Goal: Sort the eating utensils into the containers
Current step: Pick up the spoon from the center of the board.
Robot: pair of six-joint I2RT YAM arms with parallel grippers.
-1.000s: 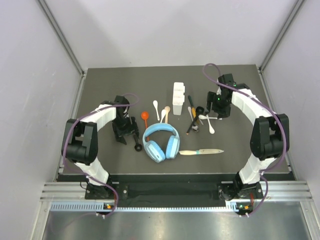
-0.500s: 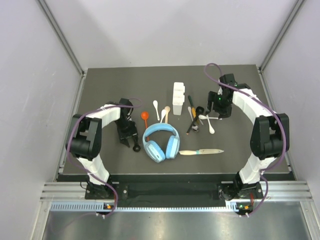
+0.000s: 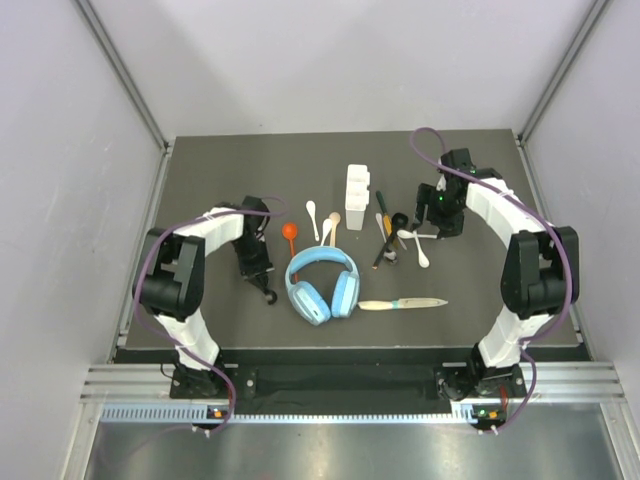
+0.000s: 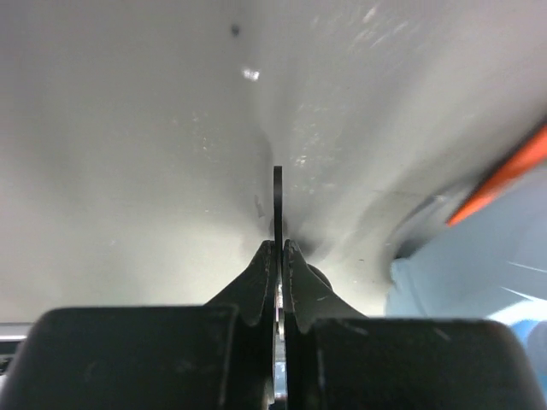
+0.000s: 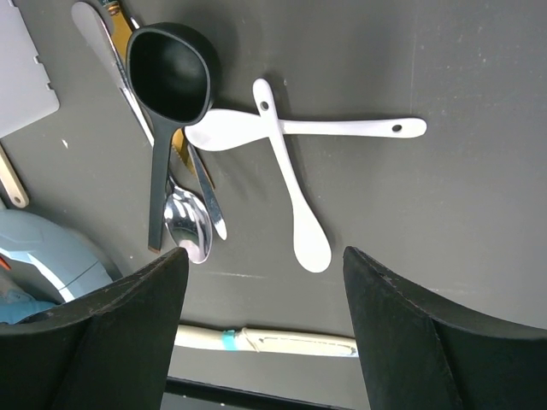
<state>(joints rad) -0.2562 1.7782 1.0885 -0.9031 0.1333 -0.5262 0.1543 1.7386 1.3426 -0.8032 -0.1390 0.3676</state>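
The left gripper [image 4: 275, 249] has its fingers pinched tight on the thin handle of a black scoop spoon [image 4: 277, 196], seen edge-on and running straight out past the tips; in the top view its bowl sits on the base side of the fingers. The caddy [image 3: 357, 195] lies ahead and to the right of that grip, its long axis pointing away from the arm bases. The orange-red spoon [image 3: 289, 233] and the headphones [image 3: 322, 285] lie left of the caddy, between it and the grip. The right gripper [image 5: 265, 256] is the nearer to the caddy, just to its right. Its fingers are spread wide and empty over 2 crossed white spoons [image 5: 291, 196], a second black scoop [image 5: 171, 73] and 1 metal spoon [image 5: 190, 224]. Counted: 1 caddy, 2 black scoops, 1 orange-red spoon and 1 knife [image 3: 400, 303] on the caddy's base side. The pale spoons [image 3: 322, 222] just left of the caddy look like 3, too small to be sure
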